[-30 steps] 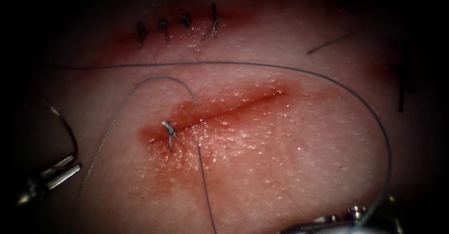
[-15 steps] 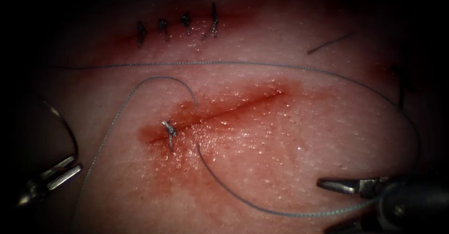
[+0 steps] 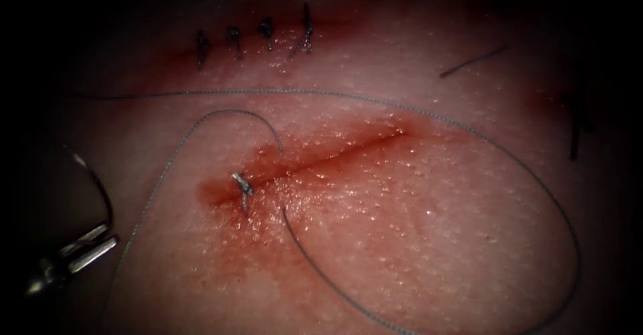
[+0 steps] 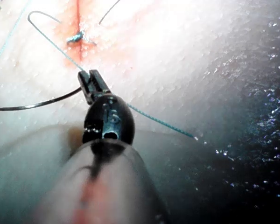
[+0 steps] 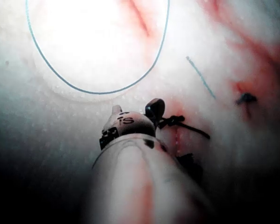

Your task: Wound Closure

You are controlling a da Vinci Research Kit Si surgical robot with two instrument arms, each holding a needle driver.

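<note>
One loop of thin grey thread [image 3: 529, 174] lies loose right of the red cut [image 3: 335, 154], since my right claw [image 5: 154, 108] dropped it and backed off. My left claw [image 4: 94, 83] pinches the curved steel needle [image 4: 37, 105] near its end, far left, out of the pale tissue [image 3: 415, 241].

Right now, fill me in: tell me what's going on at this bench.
The left arm's hand is shut on the curved steel needle near one end. The needle is out of the pale pork tissue, left of the red cut. The thin grey thread crosses the cut beside one knotted stitch and lies in a wide loop to the right. The right arm's hand hangs apart from that loop; what it holds, I cannot tell.
</note>
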